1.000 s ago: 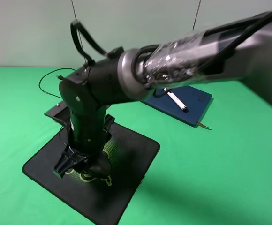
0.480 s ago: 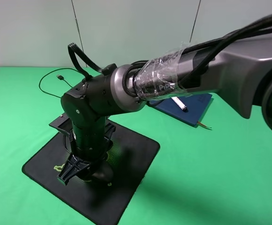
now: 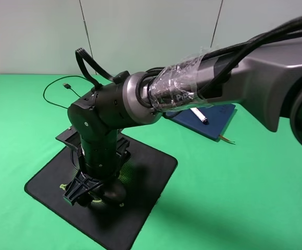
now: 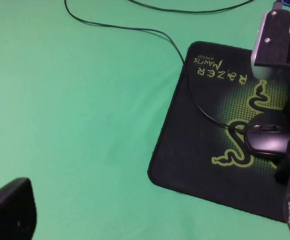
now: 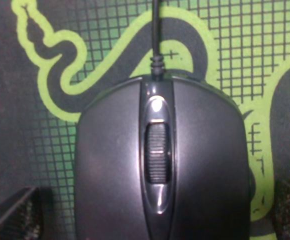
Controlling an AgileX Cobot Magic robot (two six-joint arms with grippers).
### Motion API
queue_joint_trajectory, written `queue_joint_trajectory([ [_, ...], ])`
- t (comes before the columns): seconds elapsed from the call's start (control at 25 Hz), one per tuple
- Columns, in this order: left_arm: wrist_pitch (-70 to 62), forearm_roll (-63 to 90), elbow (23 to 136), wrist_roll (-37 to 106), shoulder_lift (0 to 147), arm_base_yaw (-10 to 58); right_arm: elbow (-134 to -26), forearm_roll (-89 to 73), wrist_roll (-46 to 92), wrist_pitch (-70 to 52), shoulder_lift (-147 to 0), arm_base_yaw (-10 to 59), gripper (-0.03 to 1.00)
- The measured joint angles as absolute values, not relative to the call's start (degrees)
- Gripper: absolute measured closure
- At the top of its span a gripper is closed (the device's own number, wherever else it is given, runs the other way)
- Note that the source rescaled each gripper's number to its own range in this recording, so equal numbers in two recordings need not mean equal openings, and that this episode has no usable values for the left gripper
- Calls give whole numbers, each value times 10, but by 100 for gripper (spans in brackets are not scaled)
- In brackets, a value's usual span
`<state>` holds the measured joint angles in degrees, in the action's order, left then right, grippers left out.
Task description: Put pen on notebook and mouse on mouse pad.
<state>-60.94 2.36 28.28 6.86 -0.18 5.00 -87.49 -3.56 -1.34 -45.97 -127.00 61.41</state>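
The black mouse point(image 5: 160, 165) lies on the mouse pad point(image 3: 147, 165), over its green snake logo point(image 5: 50, 95). My right gripper point(image 3: 96, 190) has reached across to the left and hangs straight over the mouse point(image 3: 113, 191). It is open: its fingers point(image 5: 10, 215) stand on either side of the mouse with a gap to each flank. The white pen point(image 3: 198, 115) rests on the dark blue notebook point(image 3: 218, 121). My left gripper point(image 4: 150, 222) hovers over the cloth beside the pad point(image 4: 195, 150), one dark finger point(image 4: 10, 210) at the frame's corner, nothing between its fingers.
The mouse cable point(image 4: 135, 30) runs off the pad's far side and loops across the green cloth to its USB plug point(image 3: 66, 85). The right arm's forearm point(image 3: 192, 88) spans the middle, hiding part of the notebook. A pale wall closes the back.
The right arm swung and brought the mouse a little forward and down onto the pad. Over the last half second it has hardly moved.
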Motion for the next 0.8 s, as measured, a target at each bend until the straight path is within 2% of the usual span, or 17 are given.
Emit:
queue_joint_trajectory([
  [0.2,-609,24,283,69,-2,50,-881,-36,-15,-483,-1270,614,-3],
  [0.56,-609,24,283,69,-2,50,-962,-10,-15,-637,-1235,614,-3],
  [0.8,-609,24,283,69,-2,50,-972,8,0,-682,-1195,614,-3],
])
